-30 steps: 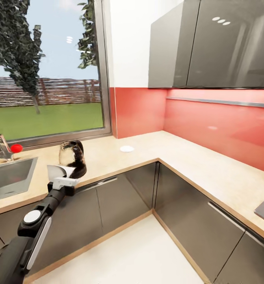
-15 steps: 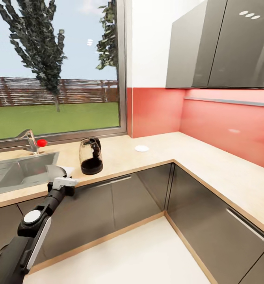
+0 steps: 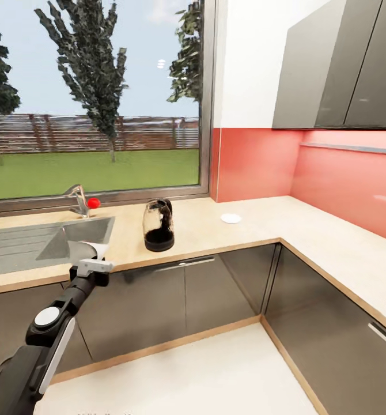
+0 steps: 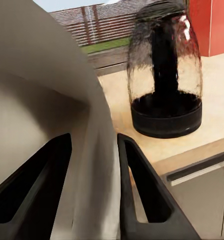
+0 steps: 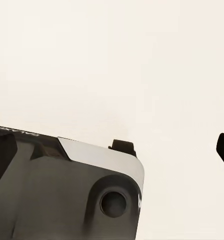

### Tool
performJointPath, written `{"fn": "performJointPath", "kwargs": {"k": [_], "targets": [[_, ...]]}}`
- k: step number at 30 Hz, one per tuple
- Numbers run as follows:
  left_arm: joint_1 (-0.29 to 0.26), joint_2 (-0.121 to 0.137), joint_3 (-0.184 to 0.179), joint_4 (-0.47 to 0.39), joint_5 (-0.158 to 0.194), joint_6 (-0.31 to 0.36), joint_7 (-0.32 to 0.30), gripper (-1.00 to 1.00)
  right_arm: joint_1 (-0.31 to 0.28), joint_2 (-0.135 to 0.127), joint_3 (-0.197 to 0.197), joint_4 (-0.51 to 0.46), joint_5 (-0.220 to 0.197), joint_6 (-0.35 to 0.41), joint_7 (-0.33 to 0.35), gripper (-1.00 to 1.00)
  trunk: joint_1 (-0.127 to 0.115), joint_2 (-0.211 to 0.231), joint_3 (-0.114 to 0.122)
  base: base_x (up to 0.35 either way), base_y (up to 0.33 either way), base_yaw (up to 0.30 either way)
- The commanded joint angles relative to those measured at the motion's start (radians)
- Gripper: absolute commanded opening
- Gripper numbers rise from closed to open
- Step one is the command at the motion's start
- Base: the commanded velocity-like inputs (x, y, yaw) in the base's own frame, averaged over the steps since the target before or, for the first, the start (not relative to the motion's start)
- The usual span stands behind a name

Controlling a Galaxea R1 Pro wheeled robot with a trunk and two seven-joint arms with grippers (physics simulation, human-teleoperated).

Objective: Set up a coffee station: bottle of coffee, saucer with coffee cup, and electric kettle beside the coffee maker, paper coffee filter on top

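My left gripper (image 3: pixel 89 257) is shut on a white paper coffee filter (image 3: pixel 84 251), held just in front of the kitchen countertop (image 3: pixel 199 230) edge near the sink. In the left wrist view the filter (image 4: pixel 51 100) fills the gap between the black fingers (image 4: pixel 137 190). The electric kettle (image 3: pixel 158 225), dark glass on a black base, stands upright on the countertop to the right of the gripper; it also shows as the kettle (image 4: pixel 164 75) close ahead. A small white saucer (image 3: pixel 231 218) lies further right near the corner. My right gripper (image 5: pixel 114 147) hangs open over pale floor.
An inset steel sink (image 3: pixel 37 245) with a faucet and red knob (image 3: pixel 93 202) lies left of the kettle under a large window. Dark grey cabinet fronts (image 3: pixel 176 294) run below the L-shaped counter. Grey wall cabinets (image 3: pixel 331 63) hang above the red backsplash.
The camera has swung to the left, so kettle, saucer and corner sit further right in the picture and more of the sink shows. The left gripper still holds the filter.
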State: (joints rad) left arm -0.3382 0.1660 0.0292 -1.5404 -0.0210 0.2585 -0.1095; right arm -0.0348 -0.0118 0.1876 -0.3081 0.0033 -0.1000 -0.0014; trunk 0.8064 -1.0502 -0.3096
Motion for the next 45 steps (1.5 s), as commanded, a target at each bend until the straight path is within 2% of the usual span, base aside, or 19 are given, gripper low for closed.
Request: {"fn": "performJointPath", "kwargs": {"k": [1,45], "targets": [[-0.001,0.0,0.001,-0.001,-0.004,0.005,-0.007,-1.0,0.0,0.0,0.003,0.0,0.0,-0.003,0.0,1.0,0.0,-0.001,-0.001,0.0,0.0,0.271],[-0.001,0.0,0.002,-0.001,-0.004,0.005,-0.006,-1.0,0.0,0.0,0.003,0.0,0.0,-0.003,0.0,1.0,0.0,-0.001,-0.001,0.0,0.0,0.271]]}}
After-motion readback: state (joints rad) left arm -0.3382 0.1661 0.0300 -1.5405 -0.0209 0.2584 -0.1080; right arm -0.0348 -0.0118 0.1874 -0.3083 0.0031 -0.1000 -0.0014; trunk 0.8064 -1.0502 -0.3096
